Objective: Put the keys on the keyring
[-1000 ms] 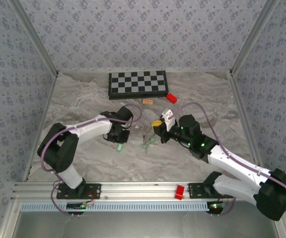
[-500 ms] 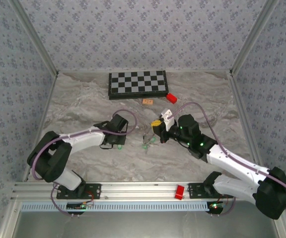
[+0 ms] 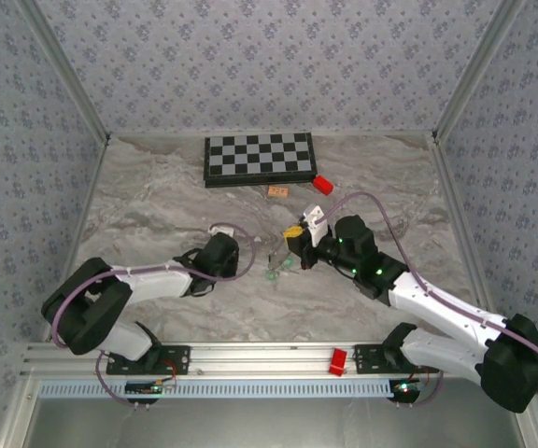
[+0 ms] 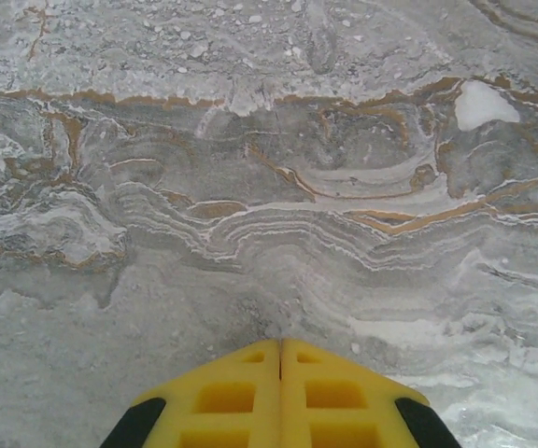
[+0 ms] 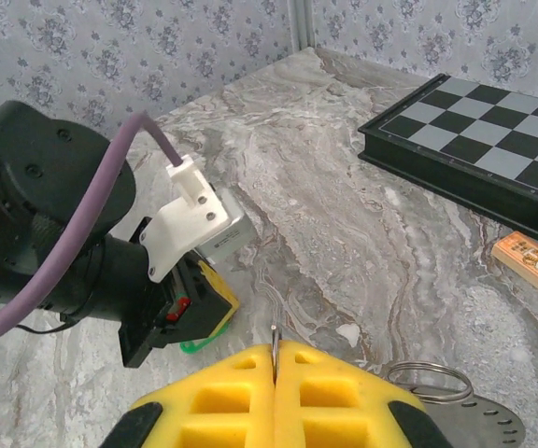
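Observation:
My right gripper (image 5: 276, 353) is shut on a thin silvery shaft like a key's, its tip poking out between the yellow fingers and its head hidden. Just to their right the keyring (image 5: 424, 379), a silvery hoop, hangs in the air by a grey disc. From above, the right gripper (image 3: 290, 250) hovers mid-table with two green keys (image 3: 275, 273) hanging below it. My left gripper (image 4: 280, 347) is shut with nothing in it, tips close to bare marble. Seen from the right wrist, the left gripper (image 5: 202, 313) stands over another green key (image 5: 192, 347).
A folded chessboard (image 3: 258, 157) lies at the back of the table, with a red block (image 3: 322, 184) and a small orange tile (image 3: 277, 191) in front of it. Another red block (image 3: 338, 360) sits on the front rail. Wallpapered walls close in three sides.
My left arm has sunk and folded toward the near edge, bringing its gripper down over the green key that showed beside it before. The right arm has not moved.

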`<state>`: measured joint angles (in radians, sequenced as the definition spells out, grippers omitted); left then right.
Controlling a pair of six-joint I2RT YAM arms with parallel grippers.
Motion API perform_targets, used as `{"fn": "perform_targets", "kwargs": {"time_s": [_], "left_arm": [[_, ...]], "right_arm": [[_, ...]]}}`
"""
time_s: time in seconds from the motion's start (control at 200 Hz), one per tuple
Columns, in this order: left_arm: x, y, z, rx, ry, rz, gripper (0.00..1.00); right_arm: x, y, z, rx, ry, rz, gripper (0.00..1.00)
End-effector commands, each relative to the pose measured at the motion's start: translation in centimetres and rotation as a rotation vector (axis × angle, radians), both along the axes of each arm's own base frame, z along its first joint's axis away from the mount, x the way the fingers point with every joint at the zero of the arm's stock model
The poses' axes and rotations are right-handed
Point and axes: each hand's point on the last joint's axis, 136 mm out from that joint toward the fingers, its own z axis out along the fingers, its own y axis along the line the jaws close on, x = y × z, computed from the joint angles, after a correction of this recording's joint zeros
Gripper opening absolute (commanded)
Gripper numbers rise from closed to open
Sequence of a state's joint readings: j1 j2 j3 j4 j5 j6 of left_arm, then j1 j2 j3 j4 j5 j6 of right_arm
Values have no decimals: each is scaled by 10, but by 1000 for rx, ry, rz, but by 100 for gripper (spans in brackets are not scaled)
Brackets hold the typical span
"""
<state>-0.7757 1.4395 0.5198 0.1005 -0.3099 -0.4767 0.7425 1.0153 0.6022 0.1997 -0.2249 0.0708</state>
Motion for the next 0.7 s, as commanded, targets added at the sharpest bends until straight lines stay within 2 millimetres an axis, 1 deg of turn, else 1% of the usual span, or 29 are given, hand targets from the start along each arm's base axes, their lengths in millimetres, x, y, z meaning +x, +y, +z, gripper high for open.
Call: {"fn": "perform_targets", "kwargs": {"time_s": [0.0,0.055,0.355,0.495,0.565,0.61,0.635,0.66,0.695], "left_arm": [[-1,-1,2,-16,-49,10,0],[-4,-2,0,-23,-55,5,0],[-17,11,-12,-36,-81,36,0],[-20,10,-10,-56,-71,29,0],[-22,9,-6,-71,-69,24,15],[-23,8,-1,-80,-68,25,29],[-24,9,2,-83,-66,26,35],[-24,10,5,-88,-65,27,39],[-26,10,11,-96,-62,26,43]], "right_arm": [[-2,6,10,41,-17,18,0],[-2,5,9,39,-15,17,0],[-1,6,8,39,-13,18,0],[-1,7,7,37,-12,17,0],[-1,7,7,37,-13,18,0],[-1,7,7,37,-13,18,0],[-1,6,7,36,-13,16,0],[-1,6,7,35,-14,17,0],[-1,6,7,35,-15,16,0]]}}
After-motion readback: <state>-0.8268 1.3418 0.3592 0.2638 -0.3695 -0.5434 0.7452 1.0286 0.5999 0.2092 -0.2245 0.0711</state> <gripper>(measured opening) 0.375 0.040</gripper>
